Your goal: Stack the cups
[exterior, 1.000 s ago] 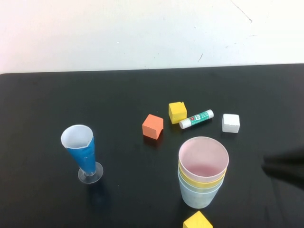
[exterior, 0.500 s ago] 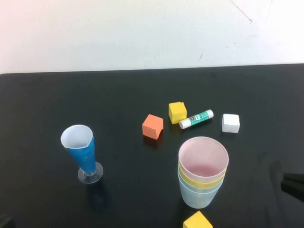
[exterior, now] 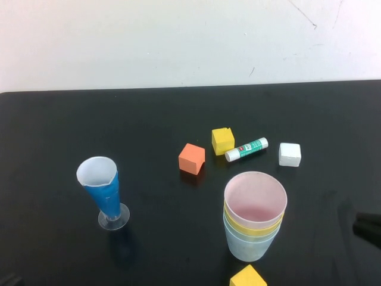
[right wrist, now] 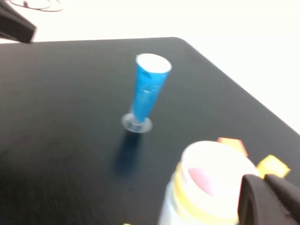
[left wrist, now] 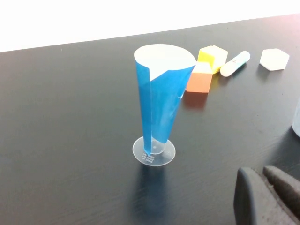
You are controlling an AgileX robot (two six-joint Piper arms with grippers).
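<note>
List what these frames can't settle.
- Green cup: mostly hidden; the stack shows only pink, yellow, pale green and pale blue rims, high view.
- Left pincer: near table corner, cut off by frame edge.
- Right pincer: beside the stack, cropped and blurred.
- Yellow block: cut by bottom edge, high view.

Cups (exterior: 254, 217) – pink, yellow, pale green, pale blue; cone glass (exterior: 102, 190) – blue-white

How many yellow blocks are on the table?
2: one yellow block sits beside the glue stick; another yellow block lies at the near edge, below the stacked cups.
</note>
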